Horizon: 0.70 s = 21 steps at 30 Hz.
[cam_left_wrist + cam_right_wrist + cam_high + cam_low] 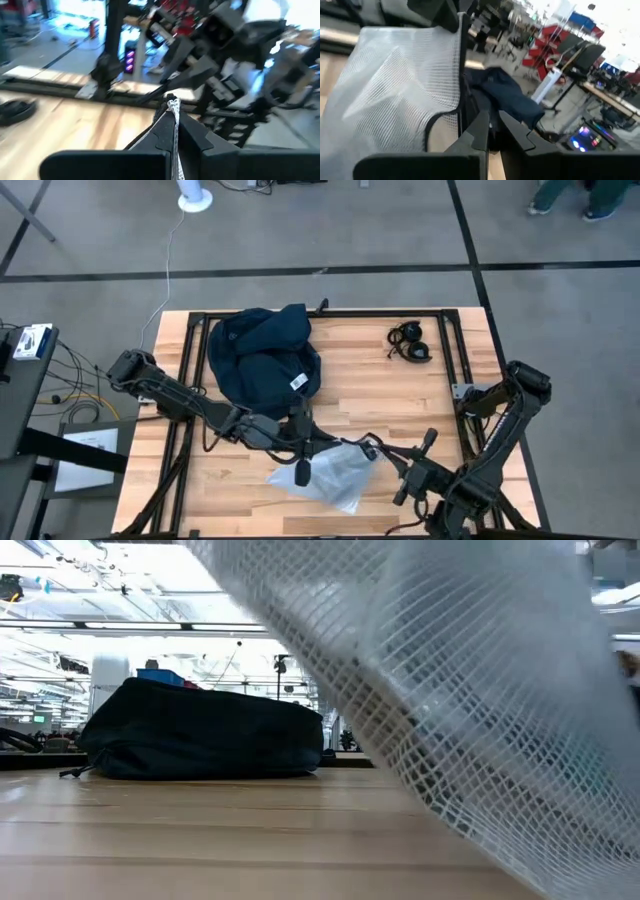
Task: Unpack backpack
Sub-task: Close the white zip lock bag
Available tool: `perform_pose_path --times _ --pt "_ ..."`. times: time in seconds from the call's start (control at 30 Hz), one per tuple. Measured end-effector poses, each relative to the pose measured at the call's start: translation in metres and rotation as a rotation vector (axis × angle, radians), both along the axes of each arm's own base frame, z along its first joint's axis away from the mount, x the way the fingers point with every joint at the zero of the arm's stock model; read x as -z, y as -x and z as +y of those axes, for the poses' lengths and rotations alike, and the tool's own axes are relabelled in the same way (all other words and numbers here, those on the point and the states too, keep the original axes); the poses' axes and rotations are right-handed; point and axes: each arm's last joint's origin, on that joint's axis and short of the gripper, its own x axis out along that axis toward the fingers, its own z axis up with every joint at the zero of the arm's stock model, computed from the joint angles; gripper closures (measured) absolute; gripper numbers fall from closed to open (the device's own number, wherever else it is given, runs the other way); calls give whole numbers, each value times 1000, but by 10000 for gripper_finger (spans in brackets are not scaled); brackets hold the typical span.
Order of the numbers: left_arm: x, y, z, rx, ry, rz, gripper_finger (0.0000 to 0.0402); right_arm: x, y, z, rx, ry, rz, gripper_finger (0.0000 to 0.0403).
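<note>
Wood table: backpack lies at far-left, headphones far-right. Left gripper pinched on mesh bag near front edge; right gripper clamps bag's other side.

Light wood plank tabletop w/ black frame rails. Backpack lies on it, far-left area. Black headphones well right of backpack, near far-right rail. Clear mesh bag nearer front edge than backpack.
</note>
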Motion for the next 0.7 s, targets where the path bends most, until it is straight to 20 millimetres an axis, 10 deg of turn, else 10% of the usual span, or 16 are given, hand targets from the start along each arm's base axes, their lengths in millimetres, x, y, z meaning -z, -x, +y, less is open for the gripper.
perform_pose_path --times 0.7 --pt "-18 36 18 -164 -37 132 402 8 53 -8 94 -241 226 394"
